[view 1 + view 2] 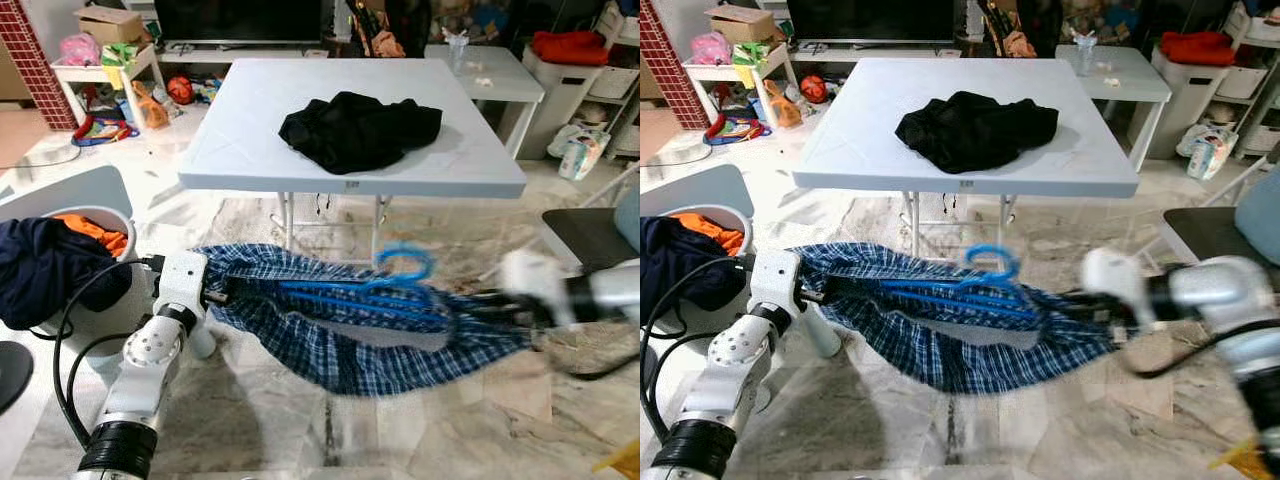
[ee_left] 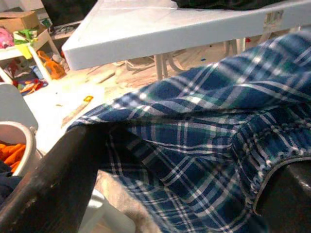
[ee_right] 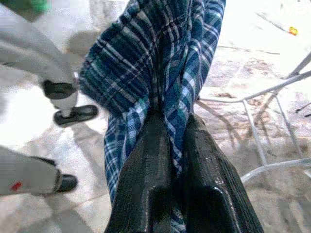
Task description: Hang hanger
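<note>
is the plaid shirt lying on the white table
No, the shirt hangs stretched between both pincers above the floor; a black garment lies on the table.

Shirt hangs before table, hanger inside.

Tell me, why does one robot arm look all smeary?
In the left eye view the right arm is blurred, likely moving; the left arm and black clothes look sharp. In the right wrist view the plaid shirt is crisp between the fingers.
</note>
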Robot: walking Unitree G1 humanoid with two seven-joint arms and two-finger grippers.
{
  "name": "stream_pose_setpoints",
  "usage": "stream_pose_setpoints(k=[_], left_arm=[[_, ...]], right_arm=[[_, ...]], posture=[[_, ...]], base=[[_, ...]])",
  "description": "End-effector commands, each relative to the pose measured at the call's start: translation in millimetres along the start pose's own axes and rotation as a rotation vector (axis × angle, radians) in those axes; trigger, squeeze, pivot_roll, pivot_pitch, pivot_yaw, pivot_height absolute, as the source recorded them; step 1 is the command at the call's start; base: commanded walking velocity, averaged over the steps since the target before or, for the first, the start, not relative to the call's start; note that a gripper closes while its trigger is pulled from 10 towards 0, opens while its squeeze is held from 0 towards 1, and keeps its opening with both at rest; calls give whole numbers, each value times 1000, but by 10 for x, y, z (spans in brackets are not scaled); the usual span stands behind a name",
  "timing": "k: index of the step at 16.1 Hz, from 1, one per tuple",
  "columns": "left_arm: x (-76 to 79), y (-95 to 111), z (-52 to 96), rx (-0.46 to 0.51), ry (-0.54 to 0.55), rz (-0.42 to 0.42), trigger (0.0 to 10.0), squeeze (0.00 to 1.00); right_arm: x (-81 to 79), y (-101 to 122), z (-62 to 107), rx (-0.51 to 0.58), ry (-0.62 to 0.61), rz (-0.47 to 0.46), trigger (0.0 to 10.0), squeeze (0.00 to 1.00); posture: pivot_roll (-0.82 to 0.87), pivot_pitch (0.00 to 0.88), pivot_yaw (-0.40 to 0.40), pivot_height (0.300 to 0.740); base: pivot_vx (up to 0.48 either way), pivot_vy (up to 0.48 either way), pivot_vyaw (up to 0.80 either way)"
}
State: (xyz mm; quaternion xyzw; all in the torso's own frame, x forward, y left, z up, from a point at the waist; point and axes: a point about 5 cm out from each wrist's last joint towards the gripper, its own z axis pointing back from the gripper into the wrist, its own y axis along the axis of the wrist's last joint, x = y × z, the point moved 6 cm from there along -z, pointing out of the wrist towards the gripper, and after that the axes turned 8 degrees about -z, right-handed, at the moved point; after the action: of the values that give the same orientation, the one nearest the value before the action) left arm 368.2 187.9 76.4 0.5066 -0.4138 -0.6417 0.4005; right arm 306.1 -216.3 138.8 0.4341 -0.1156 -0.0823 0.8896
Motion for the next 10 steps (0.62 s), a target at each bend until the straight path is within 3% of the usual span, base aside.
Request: stream_pose_setpoints(k=[1,4,6,8,10], left_arm=[[-169,31,-10,-3,47,18,10000,0],[-231,7,-44,-28,73,112,10000,0],[-278,45,-76,-26,82,171,10000,0],[-189,-33,-78,-58,46,175,10000,0],[58,-64,-62,-69,-40,175,10000,0]], right_arm=[[2,49,208,20,7,-1,10000,0],[-191,218,310,101,134,-32,10000,0],[-404,82,241,-4,225,37,10000,0],[-361,474,168,223,209,-6,10000,0],[-243,728,92,371,145,-31,10000,0]], posture=[[-96,0,14,740],[-103,0,23,740],[-104,0,27,740],[-106,0,32,740],[-100,0,30,740]], base=[[0,0,0],[0,0,0],[0,0,0],[0,0,0],[0,0,0]])
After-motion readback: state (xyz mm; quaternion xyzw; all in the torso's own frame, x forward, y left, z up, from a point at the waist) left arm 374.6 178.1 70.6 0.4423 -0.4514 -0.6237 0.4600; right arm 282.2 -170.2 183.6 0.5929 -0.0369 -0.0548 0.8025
